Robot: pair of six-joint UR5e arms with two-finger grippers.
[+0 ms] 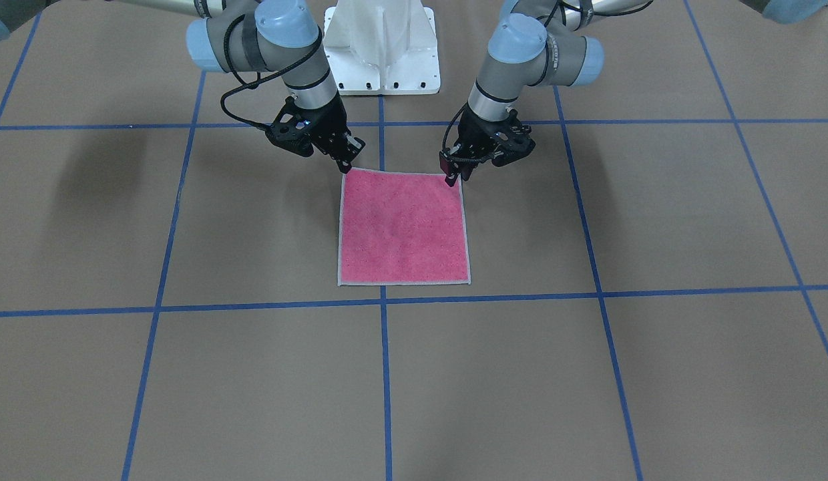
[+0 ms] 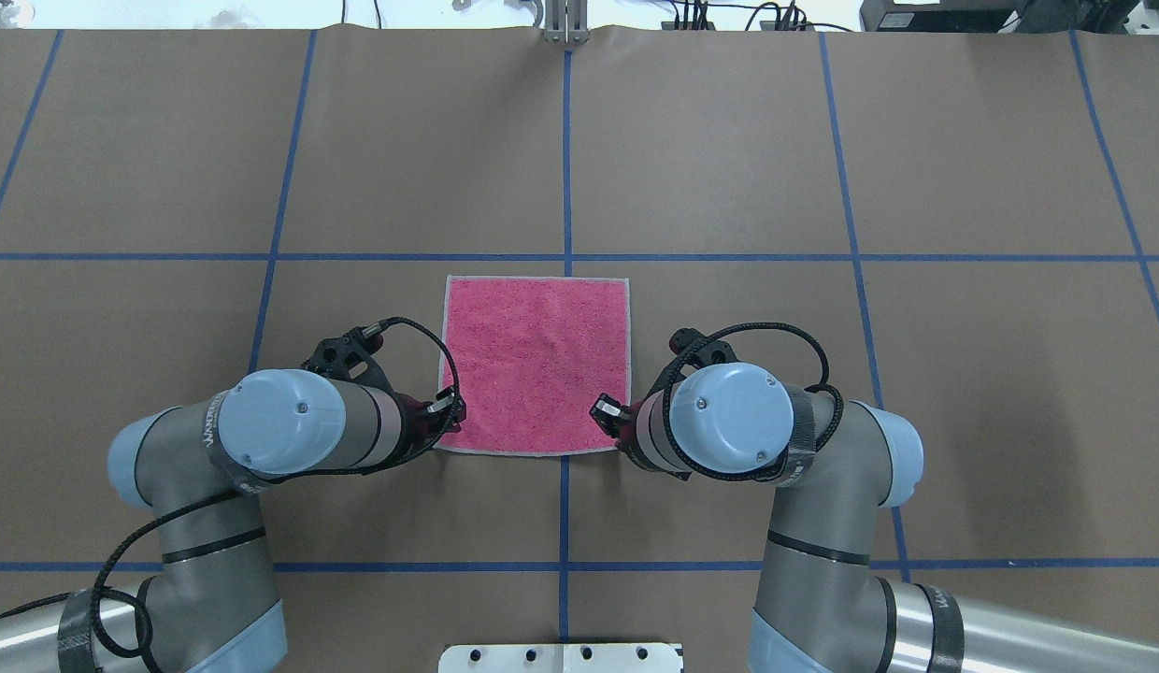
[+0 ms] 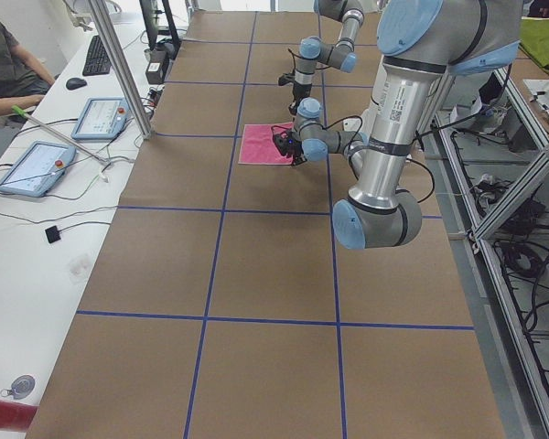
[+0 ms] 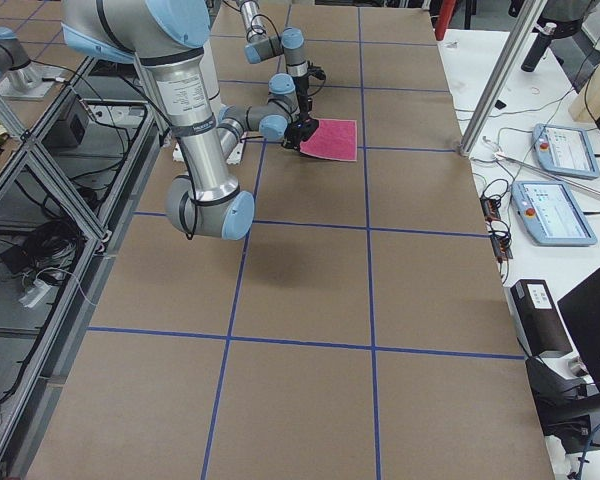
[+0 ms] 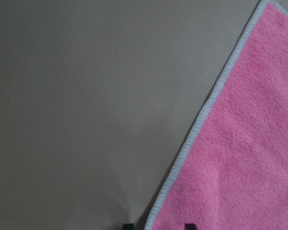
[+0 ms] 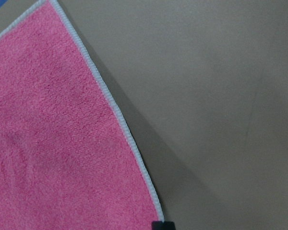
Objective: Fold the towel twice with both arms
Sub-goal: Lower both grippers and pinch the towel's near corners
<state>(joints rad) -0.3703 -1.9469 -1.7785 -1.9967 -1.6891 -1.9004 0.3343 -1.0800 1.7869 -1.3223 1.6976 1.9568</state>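
Looking down from the overhead view, you see the brown worktop [image 2: 729, 140] fill the frame, crossed by blue tape lines [image 2: 565, 140] that mark it into large squares. Your left arm [image 2: 280, 435] comes in from the lower left of that frame and your right arm [image 2: 729, 421] from the lower right. Both wrists bend inward toward the middle.

Between them the towel [image 2: 535, 360] lies flat and unfolded at mid-frame, pink face up with its light grey border showing all round, and it covers part of the central tape line.

In the front-facing view the left gripper [image 1: 453, 177] sits on the towel's upper right corner and the right gripper [image 1: 347, 164] on its upper left corner.

On the left wrist camera, two dark fingertips [image 5: 128, 225] show at the bottom edge, a little apart, with the towel's border running down between them. They do not yet pinch the cloth.

On the right wrist camera a single dark tip [image 6: 163, 224] meets the end of the border, and a shadow widens beneath that edge, so this gripper is clamped on the corner.
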